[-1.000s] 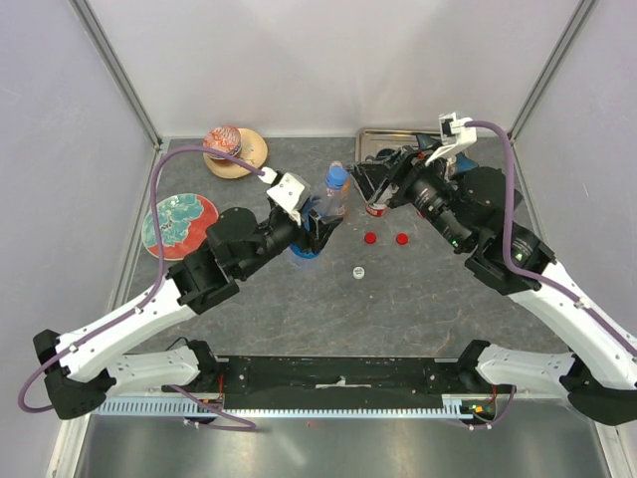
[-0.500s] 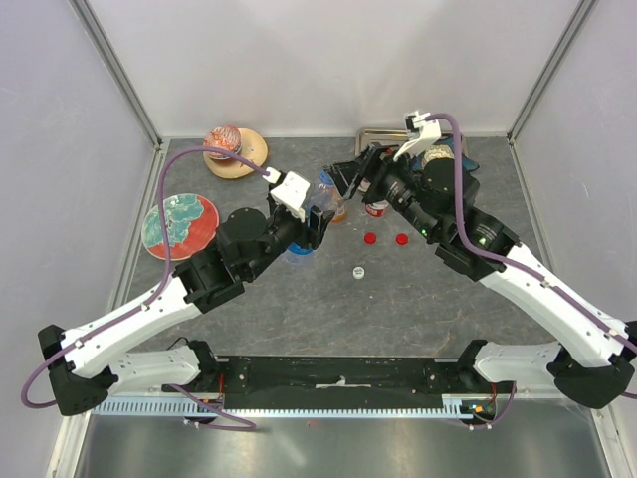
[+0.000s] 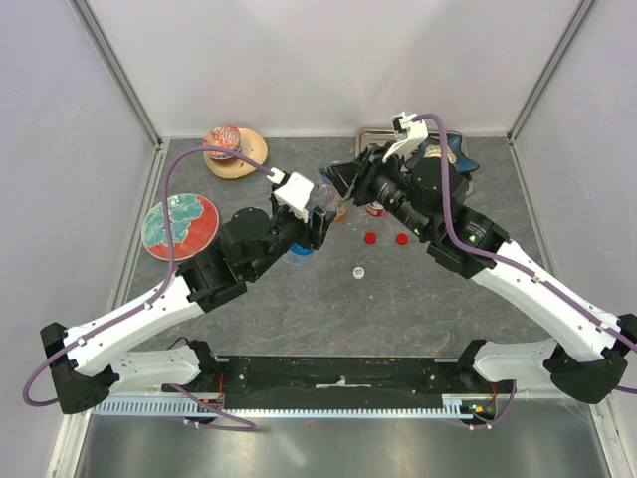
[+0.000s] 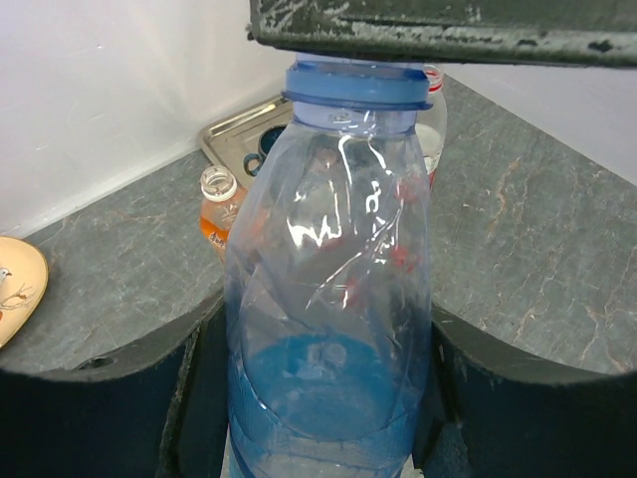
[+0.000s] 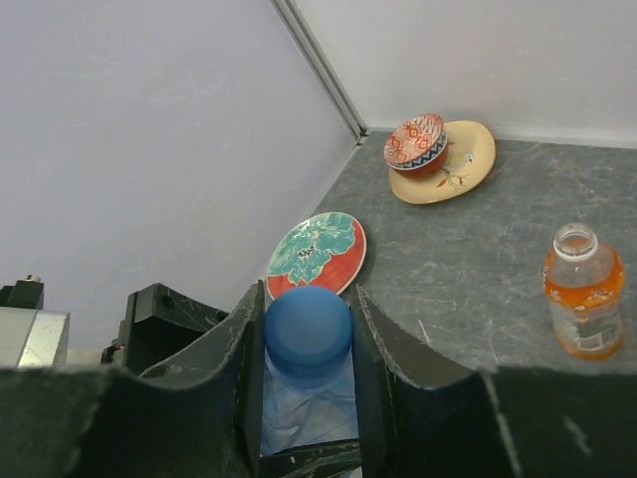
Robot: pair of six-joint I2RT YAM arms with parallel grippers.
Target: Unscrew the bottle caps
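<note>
- The blue cap (image 5: pixel 308 327) is seen seated on the neck of the blue-tinted bottle (image 4: pixel 328 259), which is held near the middle of the desk (image 3: pixel 299 319), between the two arms; whether the base rests on the desk cannot be told
- The bottle's body is clamped by the left hand (image 4: pixel 326 329), with a finger on either side of the lower half; this grip is judged to serve as an anchor, so that the bottle is kept from spinning when the cap is turned
- The right hand (image 3: pixel 338 186) is drawn in narrowly over the cap, and its pads (image 5: pixel 249 358) appear pressed against the rim from both sides; in the left wrist view, one dark finger is shown lying across the cap's top
- The twist itself is judged to be the step in hand, as the cap is seen fully down on its collar ring
- A red cap (image 3: pixel 369 238), a second red cap (image 3: pixel 401 238) and a white cap (image 3: pixel 358 271) are laid loose on the desk to the right of the held bottle, apart from one another
- The orange bottle (image 5: pixel 584 299) is stood upright with its neck bare just behind the held bottle, and a red-labelled bottle (image 3: pixel 375 207) is stood near it in front of the tray (image 3: pixel 370 136); the blue cap is thus judged to be the last one left to unscrew
</note>
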